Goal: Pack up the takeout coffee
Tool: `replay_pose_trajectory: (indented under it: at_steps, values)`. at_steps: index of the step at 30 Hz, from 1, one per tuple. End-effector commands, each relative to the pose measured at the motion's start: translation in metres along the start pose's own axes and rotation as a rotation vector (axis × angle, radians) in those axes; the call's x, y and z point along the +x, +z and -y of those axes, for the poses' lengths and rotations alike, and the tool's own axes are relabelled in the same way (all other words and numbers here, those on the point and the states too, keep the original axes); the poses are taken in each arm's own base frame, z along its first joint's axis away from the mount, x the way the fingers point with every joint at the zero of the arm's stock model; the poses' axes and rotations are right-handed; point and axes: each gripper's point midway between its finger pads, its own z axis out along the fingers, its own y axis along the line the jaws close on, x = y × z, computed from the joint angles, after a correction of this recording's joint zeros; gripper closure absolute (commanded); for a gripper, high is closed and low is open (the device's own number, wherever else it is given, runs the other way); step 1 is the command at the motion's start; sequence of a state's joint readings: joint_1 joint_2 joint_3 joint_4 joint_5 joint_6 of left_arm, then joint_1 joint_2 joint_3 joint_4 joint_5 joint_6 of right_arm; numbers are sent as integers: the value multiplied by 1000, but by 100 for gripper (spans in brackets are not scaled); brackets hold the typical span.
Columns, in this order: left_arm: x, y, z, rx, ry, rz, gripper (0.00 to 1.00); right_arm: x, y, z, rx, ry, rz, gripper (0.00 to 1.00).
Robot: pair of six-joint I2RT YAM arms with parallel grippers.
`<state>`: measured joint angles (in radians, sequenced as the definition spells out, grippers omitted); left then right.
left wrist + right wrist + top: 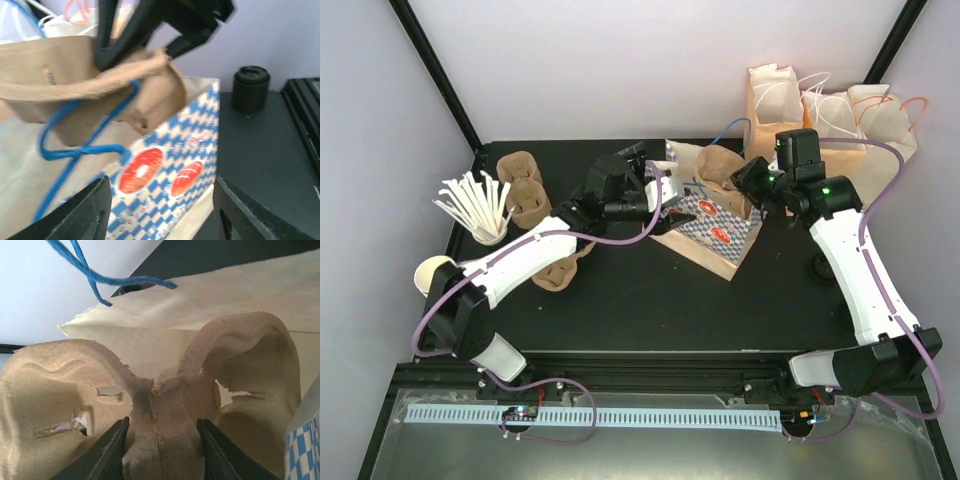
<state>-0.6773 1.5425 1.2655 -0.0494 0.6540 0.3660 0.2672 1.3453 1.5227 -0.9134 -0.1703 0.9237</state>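
Note:
The takeout coffee (pixel 250 88), a small black cup with a black lid, stands on the black table to the right of the bag. A paper bag (pixel 712 232) with a blue-white check print and blue handles (pixel 75 150) stands open mid-table. My right gripper (pixel 162 455) is shut on the middle ridge of a brown pulp cup carrier (pixel 165 405) and holds it tilted in the bag's mouth. The carrier also shows in the top view (pixel 720 165) and in the left wrist view (pixel 75 75). My left gripper (pixel 162 220) is open, its jaws wide on either side of the bag's printed face (pixel 165 170).
Several cream paper bags (pixel 830 115) stand at the back right. Stacked pulp carriers (pixel 525 190) and a cup of white stirrers (pixel 480 210) sit at the left, with cream paper cups (pixel 435 275) nearer the front. Another carrier (pixel 560 270) lies under the left arm.

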Motion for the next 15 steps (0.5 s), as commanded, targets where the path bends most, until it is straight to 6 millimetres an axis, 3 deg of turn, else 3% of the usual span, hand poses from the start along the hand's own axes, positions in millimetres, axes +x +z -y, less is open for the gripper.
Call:
replay_pose_trajectory:
  at_steps: [1, 8, 15]
  values:
    - [-19, 1, -45, -137, 36, 40, 39, 0, 0, -12, -93, 40, -20, 62]
    - [-29, 14, -65, -59, 20, 99, 40, 2, 2, -14, -116, 72, -37, 62]
    - [-37, 19, -50, 73, 40, 127, 76, -2, 3, -11, -102, 93, -16, 63]
